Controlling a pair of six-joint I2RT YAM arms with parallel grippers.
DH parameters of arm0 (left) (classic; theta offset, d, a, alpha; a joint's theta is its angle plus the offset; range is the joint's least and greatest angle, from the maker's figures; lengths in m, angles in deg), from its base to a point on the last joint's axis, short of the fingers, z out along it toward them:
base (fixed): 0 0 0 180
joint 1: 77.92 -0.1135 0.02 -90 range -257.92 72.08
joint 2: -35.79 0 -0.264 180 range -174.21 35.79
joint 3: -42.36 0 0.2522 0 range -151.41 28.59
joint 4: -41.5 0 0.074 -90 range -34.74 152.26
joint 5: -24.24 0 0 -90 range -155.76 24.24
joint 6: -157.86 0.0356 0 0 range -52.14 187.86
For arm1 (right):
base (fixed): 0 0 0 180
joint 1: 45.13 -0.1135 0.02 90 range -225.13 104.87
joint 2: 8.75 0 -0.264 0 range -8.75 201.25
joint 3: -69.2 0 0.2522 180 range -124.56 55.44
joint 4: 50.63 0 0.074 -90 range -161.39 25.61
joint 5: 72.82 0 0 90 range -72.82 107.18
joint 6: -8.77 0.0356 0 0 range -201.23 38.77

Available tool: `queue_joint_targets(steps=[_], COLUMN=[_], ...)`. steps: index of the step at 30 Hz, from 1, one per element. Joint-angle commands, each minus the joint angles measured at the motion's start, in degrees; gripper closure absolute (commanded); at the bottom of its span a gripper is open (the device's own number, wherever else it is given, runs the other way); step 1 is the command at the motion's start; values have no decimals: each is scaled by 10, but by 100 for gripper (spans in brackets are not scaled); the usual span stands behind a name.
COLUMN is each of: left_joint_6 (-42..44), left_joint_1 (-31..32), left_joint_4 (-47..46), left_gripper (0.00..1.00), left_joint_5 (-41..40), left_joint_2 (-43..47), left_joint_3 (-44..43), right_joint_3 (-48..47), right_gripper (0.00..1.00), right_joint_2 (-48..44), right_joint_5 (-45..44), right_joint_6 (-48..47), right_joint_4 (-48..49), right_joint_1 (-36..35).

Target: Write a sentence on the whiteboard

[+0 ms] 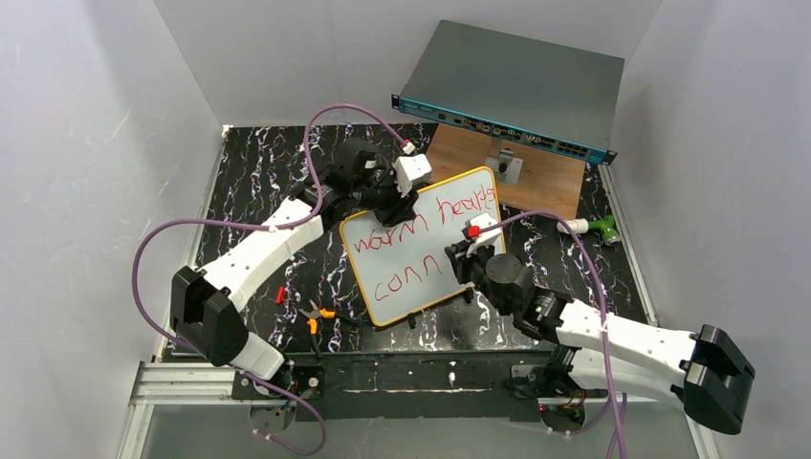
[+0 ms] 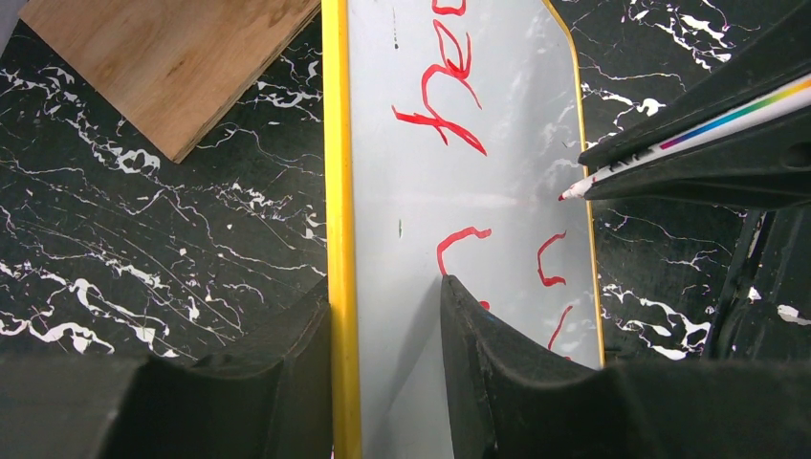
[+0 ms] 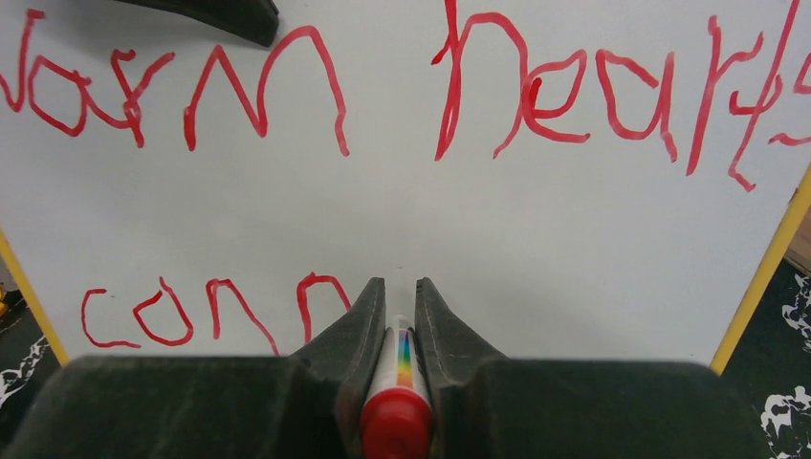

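Observation:
The whiteboard (image 1: pixel 413 256), white with an orange rim, lies tilted in the middle of the dark mat. Red lettering on it reads "warm hearts" (image 3: pixel 383 86) and below that "conn" (image 3: pixel 210 311). My left gripper (image 1: pixel 389 205) is shut on the board's far rim, one finger on each side of the yellow edge (image 2: pixel 387 306). My right gripper (image 1: pixel 457 260) is shut on a white marker with a red end (image 3: pixel 397 382). The marker's tip (image 2: pixel 564 196) is at the board's surface just right of the last "n".
A grey rack-mount box with a teal front (image 1: pixel 516 86) stands at the back on a wooden board (image 1: pixel 536 177). A green and white tool (image 1: pixel 598 228) lies at the right. Orange-handled pliers (image 1: pixel 316 314) and a small red piece (image 1: pixel 280 295) lie near left. White walls enclose the table.

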Motion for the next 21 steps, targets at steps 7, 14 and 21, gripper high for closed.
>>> queue_joint_targets(steps=[7,14,21], left_joint_6=[53,51,51], left_joint_1=[19,19,19], left_joint_4=[63,63,62], left_gripper=[100,100,100], left_joint_5=[-24,-25,-23], left_joint_2=[-11,-6,-3], left_joint_3=[33,40,42], right_joint_3=[7,-2,-9], right_gripper=[99,99,99], right_joint_2=[38,48,40], right_joint_5=[9,-28,-35], right_joint_6=[12,15,17], right_joint_4=[61,26,8], right_joint_1=[13,33,66])
